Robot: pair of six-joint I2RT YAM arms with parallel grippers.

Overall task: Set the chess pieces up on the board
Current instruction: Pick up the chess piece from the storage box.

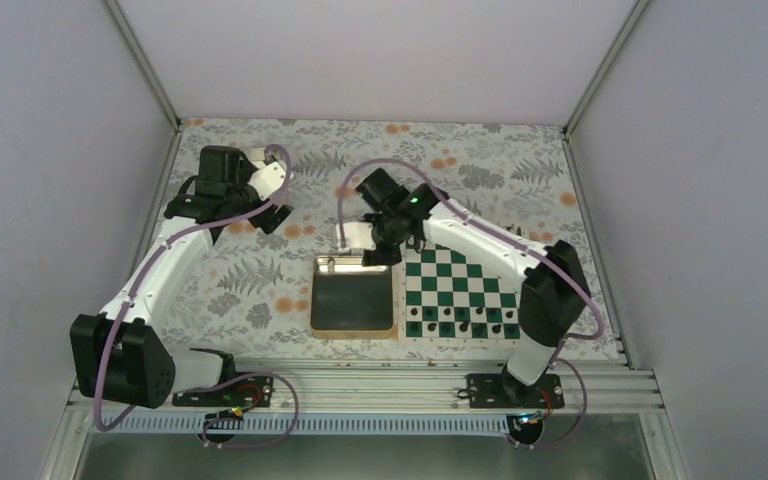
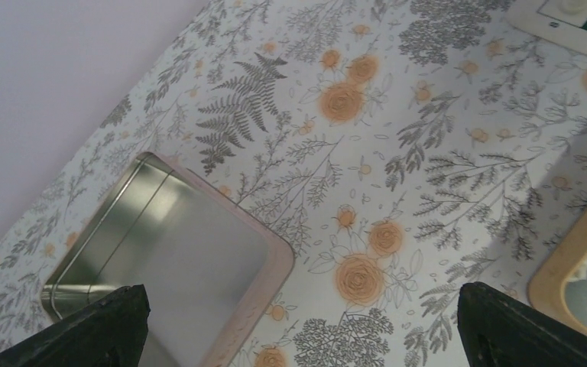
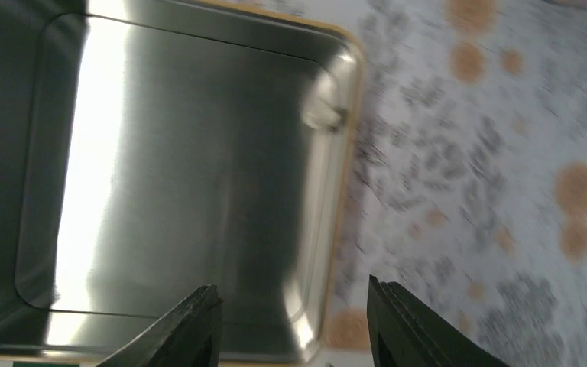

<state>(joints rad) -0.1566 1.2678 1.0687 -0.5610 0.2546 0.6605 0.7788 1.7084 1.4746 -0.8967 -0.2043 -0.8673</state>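
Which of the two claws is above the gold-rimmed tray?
The right claw, open over the tray's far right corner next to the board; the left claw hangs over the flowered cloth, further left.

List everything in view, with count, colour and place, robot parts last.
board: one, dark green and white, right of the tray.
black pieces: too small to count, black, on the board's near rows.
tray: one, gold rim with dark inside, table centre.
pale piece: one, whitish and blurred, in a tray corner.
tin: one, silver inside with pinkish rim, near the left gripper.
cloth: one, floral grey and orange, covering the table.
left gripper: open, above the cloth.
right gripper: open, above the tray's edge.
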